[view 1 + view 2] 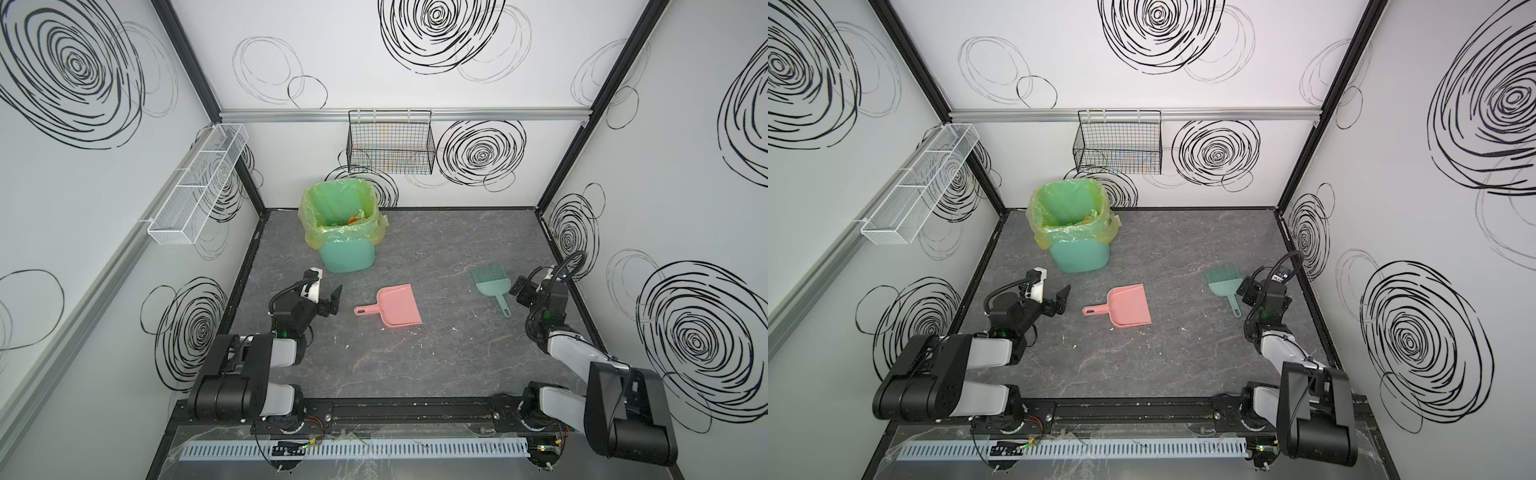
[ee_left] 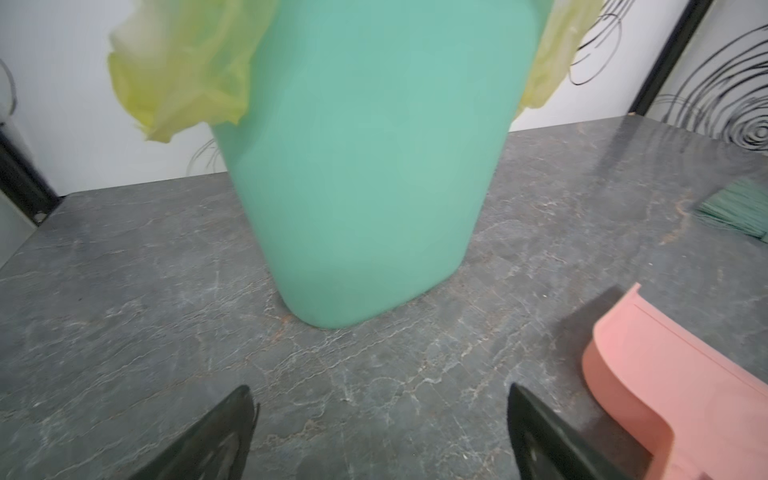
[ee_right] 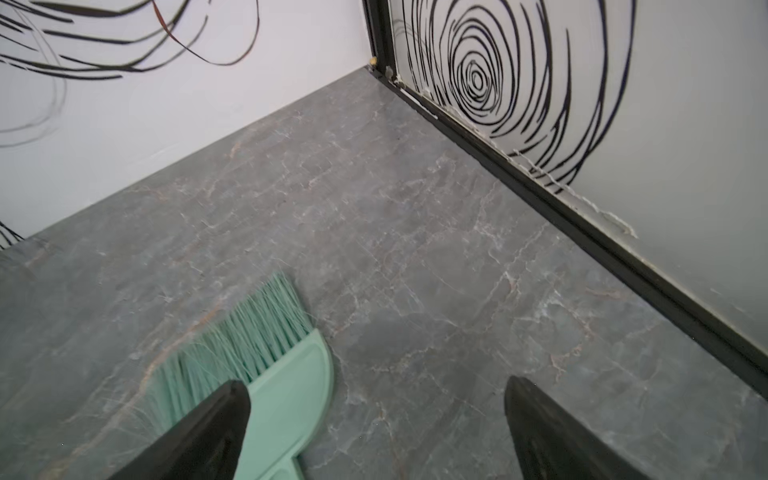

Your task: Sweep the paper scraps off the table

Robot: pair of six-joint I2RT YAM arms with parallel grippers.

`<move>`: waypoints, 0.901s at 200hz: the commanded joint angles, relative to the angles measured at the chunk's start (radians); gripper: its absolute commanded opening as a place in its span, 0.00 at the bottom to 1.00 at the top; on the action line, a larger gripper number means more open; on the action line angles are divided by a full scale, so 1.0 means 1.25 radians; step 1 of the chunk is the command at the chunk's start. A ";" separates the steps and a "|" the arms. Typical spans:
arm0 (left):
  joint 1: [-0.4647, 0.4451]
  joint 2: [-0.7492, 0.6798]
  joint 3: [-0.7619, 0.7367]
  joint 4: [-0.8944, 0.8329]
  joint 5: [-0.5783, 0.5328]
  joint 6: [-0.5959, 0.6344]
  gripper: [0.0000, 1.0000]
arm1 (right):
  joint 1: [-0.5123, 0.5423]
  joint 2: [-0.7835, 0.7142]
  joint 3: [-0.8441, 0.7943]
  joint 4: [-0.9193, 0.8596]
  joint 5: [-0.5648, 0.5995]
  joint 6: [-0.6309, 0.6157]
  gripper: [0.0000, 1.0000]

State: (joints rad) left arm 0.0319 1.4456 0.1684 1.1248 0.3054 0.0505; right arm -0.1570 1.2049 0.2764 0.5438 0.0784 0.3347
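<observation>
- In both top views the paper scraps [image 1: 355,218] lie inside the bin [image 1: 347,257], orange and pale green wads crumpled against its thin, glossy yellow-green liner [image 1: 309,232]; the table [image 1: 436,365] in front of the bin shows no coloured wads, only a few tiny pale specks, perhaps crumbs, too small to tell; the sweeping looks done, with both tools laid down.
- In a top view the pink dustpan [image 1: 1127,309], a smooth rigid plastic scoop with a short looped handle, lies flat in front of the bin; the teal brush [image 1: 1223,282] lies further to the bin's right; the left gripper [image 1: 1061,301] and right gripper [image 1: 1246,289] hang beside them, jaws spread, holding nothing.
- In the left wrist view the left gripper [image 2: 379,390] faces the bin's matte, rounded, tapering wall, jaws wide apart and empty; the dustpan's rim sits just beside one jaw.
- In the right wrist view the right gripper [image 3: 374,382] is spread above bare veined table, the brush's fine splayed bristles beside one jaw; I judge the next move calls only for drawing both arms clear without nudging either tool.
</observation>
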 commanded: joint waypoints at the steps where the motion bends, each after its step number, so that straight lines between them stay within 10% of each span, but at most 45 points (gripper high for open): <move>1: -0.002 0.040 -0.010 0.249 -0.101 -0.065 0.97 | 0.013 0.015 -0.051 0.268 0.066 -0.038 1.00; 58: -0.037 0.044 -0.026 0.277 -0.159 -0.040 0.96 | 0.056 0.095 -0.182 0.638 0.086 -0.117 1.00; 180: -0.040 0.043 -0.003 0.235 -0.152 -0.031 0.96 | 0.115 0.212 -0.060 0.522 0.089 -0.184 1.00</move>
State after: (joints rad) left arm -0.0170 1.5024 0.1459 1.3560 0.1253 0.0113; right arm -0.0097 1.4849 0.1864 1.1896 0.1802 0.1188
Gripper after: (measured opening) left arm 0.959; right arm 0.999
